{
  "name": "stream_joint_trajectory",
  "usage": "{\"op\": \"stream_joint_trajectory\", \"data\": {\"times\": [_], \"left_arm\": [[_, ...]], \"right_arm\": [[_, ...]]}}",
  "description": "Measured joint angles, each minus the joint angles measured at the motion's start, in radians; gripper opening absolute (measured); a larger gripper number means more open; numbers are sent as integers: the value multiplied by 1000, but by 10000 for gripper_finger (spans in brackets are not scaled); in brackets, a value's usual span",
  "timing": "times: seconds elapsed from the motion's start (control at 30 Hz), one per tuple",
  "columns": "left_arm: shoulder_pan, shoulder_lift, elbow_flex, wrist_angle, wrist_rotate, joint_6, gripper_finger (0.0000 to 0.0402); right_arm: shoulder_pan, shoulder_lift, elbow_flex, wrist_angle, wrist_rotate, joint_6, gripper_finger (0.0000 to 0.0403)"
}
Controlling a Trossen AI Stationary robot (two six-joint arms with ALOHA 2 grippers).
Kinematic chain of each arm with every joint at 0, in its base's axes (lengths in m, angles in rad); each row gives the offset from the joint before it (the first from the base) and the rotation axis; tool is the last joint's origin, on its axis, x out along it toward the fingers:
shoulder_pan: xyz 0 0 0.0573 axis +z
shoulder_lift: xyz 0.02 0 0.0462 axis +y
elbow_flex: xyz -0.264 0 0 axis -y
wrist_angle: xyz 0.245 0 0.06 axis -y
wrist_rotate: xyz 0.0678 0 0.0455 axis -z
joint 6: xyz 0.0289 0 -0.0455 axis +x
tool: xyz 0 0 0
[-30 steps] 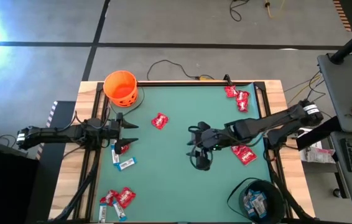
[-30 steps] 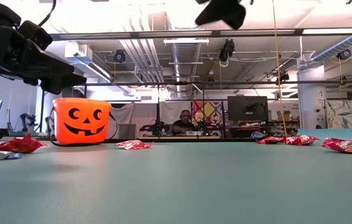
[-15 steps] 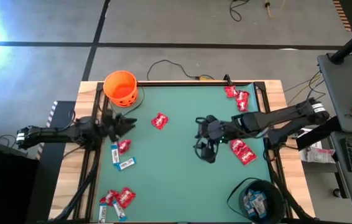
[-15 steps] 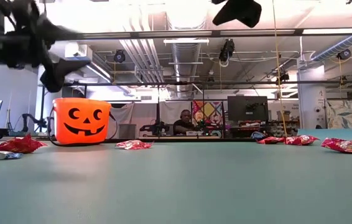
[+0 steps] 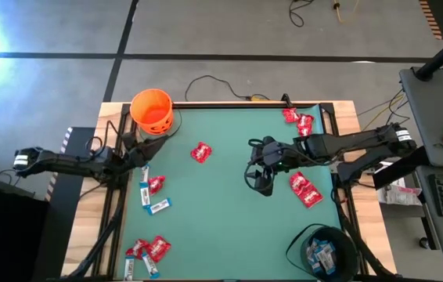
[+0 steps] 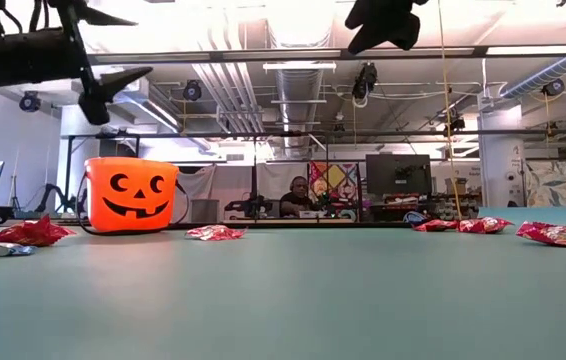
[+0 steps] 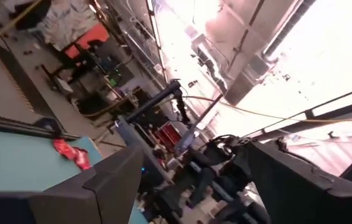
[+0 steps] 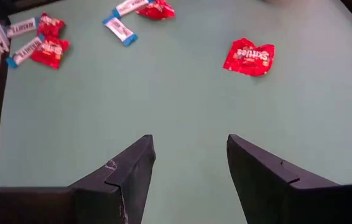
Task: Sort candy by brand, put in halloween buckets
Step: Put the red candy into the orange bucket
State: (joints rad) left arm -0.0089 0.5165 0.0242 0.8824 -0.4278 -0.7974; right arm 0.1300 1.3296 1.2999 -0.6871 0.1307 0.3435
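Your left arm reaches in from the left side, raised and nearly level, and its wrist is turned so that the camera looks up into the room. The left gripper (image 5: 138, 146) is at the left edge of the mat, with its fingers (image 7: 115, 186) apart and nothing between them. Your right arm comes from the right side and stretches toward the middle. The right gripper (image 5: 259, 177) hangs above the mat, its fingers (image 8: 132, 169) apart and empty.

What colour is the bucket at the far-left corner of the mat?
Bright orange bucket with a black jack-o'-lantern face, clearest in the low view.
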Motion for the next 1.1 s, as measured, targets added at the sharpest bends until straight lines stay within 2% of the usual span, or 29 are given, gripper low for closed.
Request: {"op": "stream_joint_trajectory", "data": {"times": [0.17,0.3,0.37,0.53,0.67,0.8,1.1], "left_arm": [[-44,148,5,110,25,-60,272],[-89,264,95,43,15,-68,270],[-117,337,189,-94,-18,-57,265],[-139,562,497,-683,-135,-90,257],[-114,743,684,-995,-159,-167,256],[-70,911,810,-1184,-161,-241,256],[105,1172,988,-1348,-58,-247,260]], "right_arm": [[1,0,0,-31,0,-7,194],[6,-13,0,-70,0,-6,194],[9,-26,0,-88,0,-4,194],[20,-65,0,-107,0,4,194],[37,-105,0,-120,0,8,194],[50,-132,0,-126,0,42,194],[103,-157,0,-158,0,136,194]]}}
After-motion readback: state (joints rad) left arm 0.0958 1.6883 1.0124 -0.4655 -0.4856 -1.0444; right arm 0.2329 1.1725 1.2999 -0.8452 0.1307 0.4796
